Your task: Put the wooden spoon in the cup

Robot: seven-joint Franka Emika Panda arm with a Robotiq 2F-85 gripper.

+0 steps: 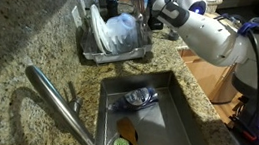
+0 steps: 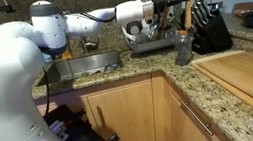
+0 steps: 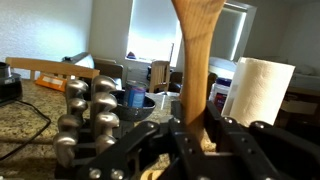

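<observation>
Fingers (image 3: 236, 140) clenched on spoon (image 3: 196, 70), upright. Centre lower end over cup (image 2: 182, 46), lower straight, release only once inside; avoid rim knock.

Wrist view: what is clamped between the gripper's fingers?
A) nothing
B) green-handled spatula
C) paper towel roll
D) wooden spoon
D: the wooden spoon rises upright out of the gripper, whose fingers are closed on its handle; the paper towel roll stands apart behind it.

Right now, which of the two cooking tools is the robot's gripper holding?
The slim plain brown wooden spoon, clamped in the gripper. The broader orange-tan spatula lies in the metal sink instead.
</observation>
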